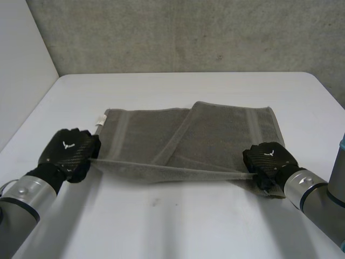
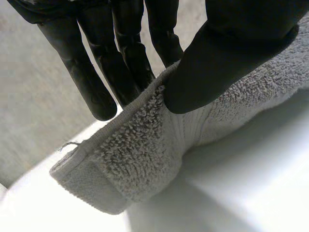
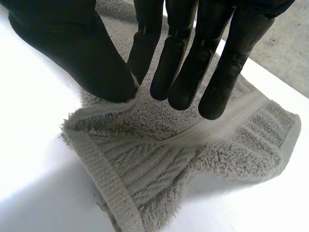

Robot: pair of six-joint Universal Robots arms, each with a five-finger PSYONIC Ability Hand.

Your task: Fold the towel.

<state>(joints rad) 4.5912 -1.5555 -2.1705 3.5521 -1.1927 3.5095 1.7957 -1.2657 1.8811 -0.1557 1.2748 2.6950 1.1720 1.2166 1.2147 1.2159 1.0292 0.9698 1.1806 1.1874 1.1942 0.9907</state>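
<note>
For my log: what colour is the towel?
The towel is grey with paler bands; right wrist view shows it best.

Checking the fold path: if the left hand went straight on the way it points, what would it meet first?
Probably nothing close by: the towel's flat part is just beyond the left hand, which pinches the lifted near edge; the hand is raised and points nearly level, so it would likely pass above.

The towel (image 1: 215,135) is made of grey terry cloth: rough looped pile, flatter woven bands. The table (image 1: 188,216) is finished smooth, white, faintly glossy. The wall (image 1: 188,32) is left rough, matt.
</note>
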